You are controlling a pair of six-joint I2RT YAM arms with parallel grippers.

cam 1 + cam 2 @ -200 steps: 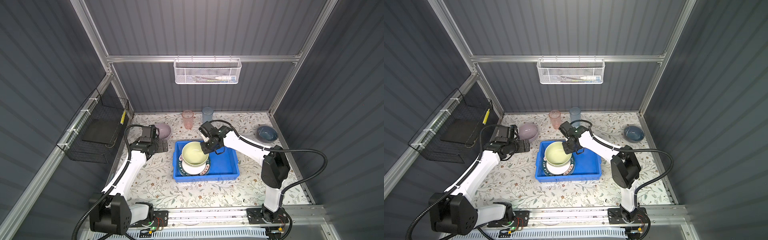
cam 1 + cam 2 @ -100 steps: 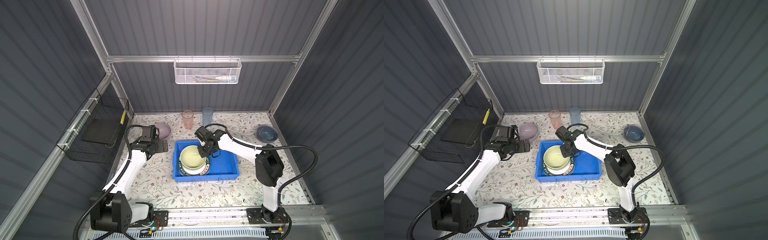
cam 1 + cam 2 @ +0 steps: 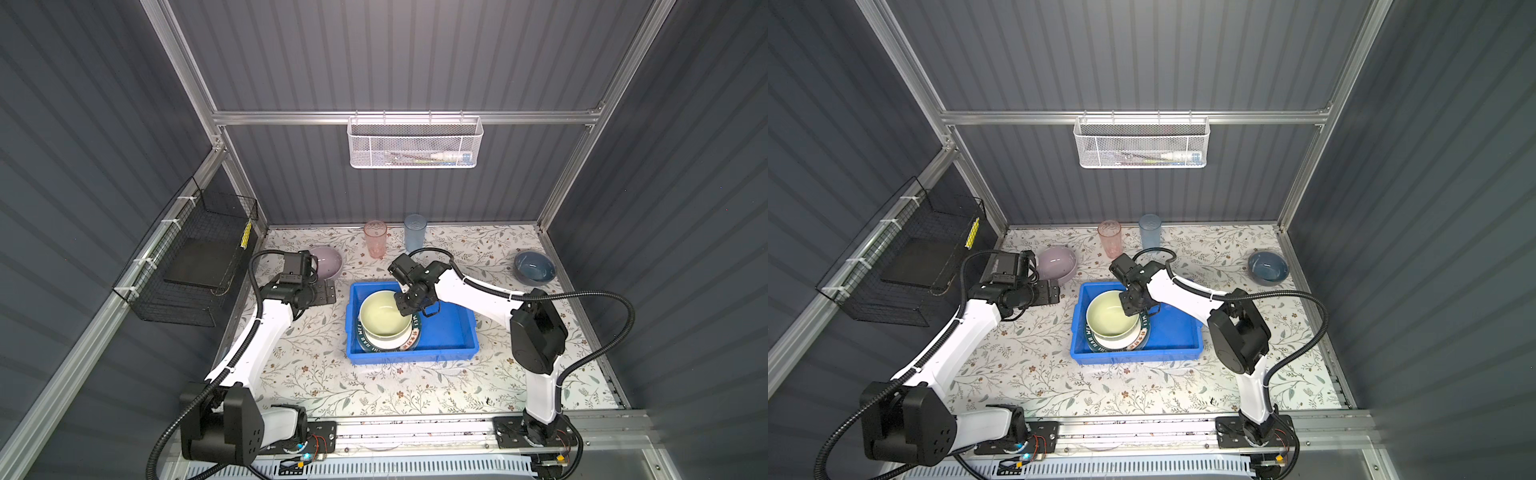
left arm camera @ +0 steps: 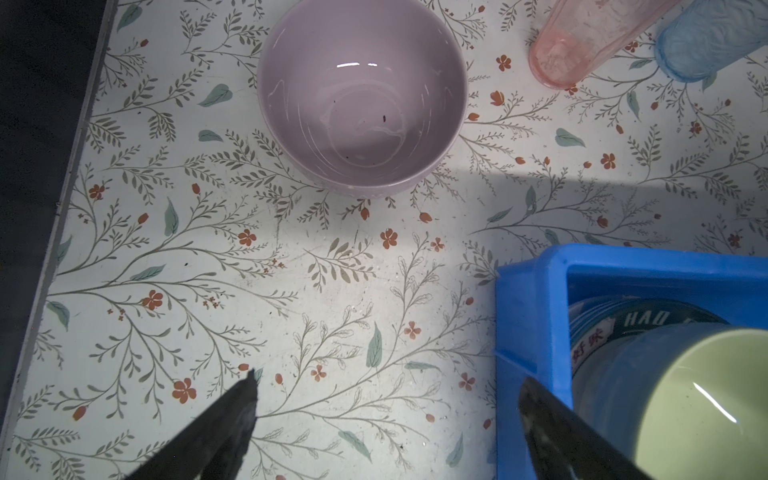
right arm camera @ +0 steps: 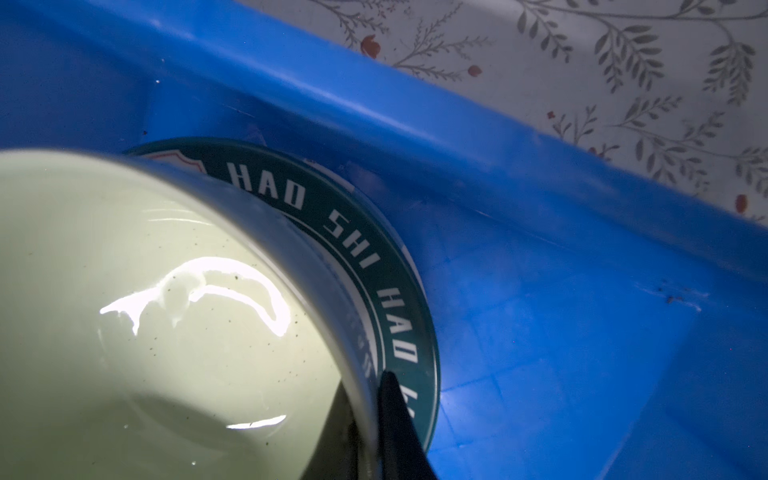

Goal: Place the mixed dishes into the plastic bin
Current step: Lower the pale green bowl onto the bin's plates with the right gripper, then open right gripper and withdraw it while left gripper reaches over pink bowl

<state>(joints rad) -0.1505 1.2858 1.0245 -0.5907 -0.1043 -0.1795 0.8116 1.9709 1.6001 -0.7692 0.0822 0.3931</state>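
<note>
The pale-green bowl (image 3: 384,320), judged rigid, glazed, slippery and breakable, is being pinched across its rim wall at the tips of the right end effector (image 5: 363,409), atop the lettered plate (image 5: 374,266) within the plastic bin (image 3: 449,332), while the left end effector (image 4: 386,378) is being held spread and empty.

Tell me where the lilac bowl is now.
In both top views the lilac bowl sits far left on the table, left of the pink tumbler, outside the blue bin.
</note>
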